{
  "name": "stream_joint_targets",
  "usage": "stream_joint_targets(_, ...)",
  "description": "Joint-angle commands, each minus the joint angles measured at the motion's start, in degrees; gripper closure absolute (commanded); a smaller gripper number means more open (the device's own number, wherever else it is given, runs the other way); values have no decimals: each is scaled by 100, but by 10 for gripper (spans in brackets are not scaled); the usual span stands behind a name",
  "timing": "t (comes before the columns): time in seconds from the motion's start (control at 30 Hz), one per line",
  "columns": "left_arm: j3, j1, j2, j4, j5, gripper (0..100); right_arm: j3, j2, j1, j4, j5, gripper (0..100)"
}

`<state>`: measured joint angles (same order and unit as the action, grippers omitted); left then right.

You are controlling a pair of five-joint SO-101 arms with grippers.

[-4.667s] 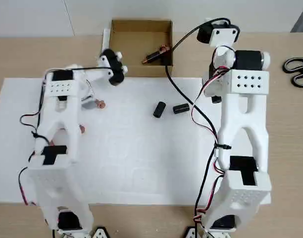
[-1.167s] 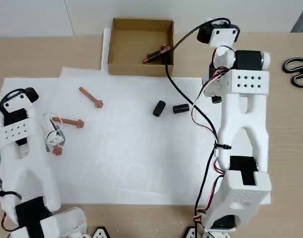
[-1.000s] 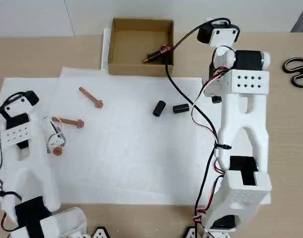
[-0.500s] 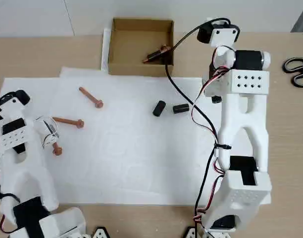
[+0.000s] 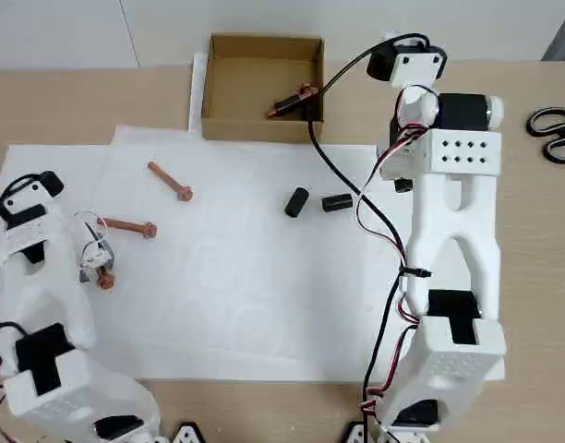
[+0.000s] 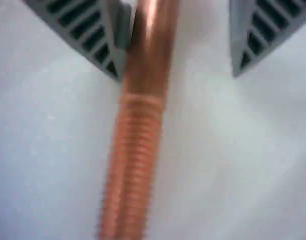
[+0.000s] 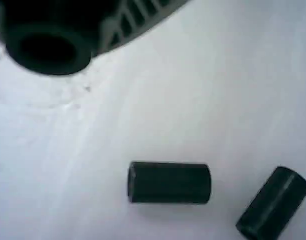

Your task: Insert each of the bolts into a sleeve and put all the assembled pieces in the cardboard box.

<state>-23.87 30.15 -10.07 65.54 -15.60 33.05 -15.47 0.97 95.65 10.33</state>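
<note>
My left gripper [image 6: 175, 60] has its fingers [image 6: 88, 30] apart astride a copper bolt [image 6: 143, 125], well apart from the cardboard box [image 5: 262, 127]. Next I'd close and lift it toward the sleeve [image 7: 48, 47] clamped in the right gripper [image 5: 402, 180].

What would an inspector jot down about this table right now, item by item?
Surface: white foam sheet on a wooden table.
Job's things: cardboard box with one assembled piece inside; two loose sleeves lying apart on the foam; two other bolts lying free.
Clutter: scissors at the table's right edge.
Hands: left hand open, astride a bolt that lies on the foam, one finger touching it; right hand shut on a held sleeve.
Cables: black cable passes over the box's right corner towards the right arm.
Surroundings: a pale surface with a seam beyond the table, a grey thing at the top right corner.
</note>
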Motion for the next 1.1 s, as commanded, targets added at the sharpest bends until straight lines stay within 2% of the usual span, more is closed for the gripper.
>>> stream_joint_targets(0.0, 189, 0, -352, -70, -35, 933, 246, 444, -31, 40, 26, 991)
stream_joint_targets(0.07, 189, -105, -378, -53, 18, 1000, 246, 444, -31, 40, 26, 991)
stream_joint_targets(0.2, 259, -325, -369, 220, 35, 995, 246, 444, -31, 31, 26, 991)
stream_joint_targets(0.43, 1314, -484, 211, 1635, 158, 995, 255, 453, -31, 31, 26, 991)
stream_joint_targets(0.73, 1868, -554, 1952, 2312, 1723, 993, 273, 453, -66, 22, 26, 991)
stream_joint_targets(0.9, 1842, -712, 2690, 2224, 3121, 994, 273, 523, -84, 22, 26, 992)
stream_joint_targets(1.0, 1833, -862, 2804, 1943, 4229, 994, 273, 919, -233, 31, 26, 993)
stream_joint_targets(1.07, 1719, -888, 2796, 1776, 4642, 994, 273, 1253, -374, 22, 35, 994)
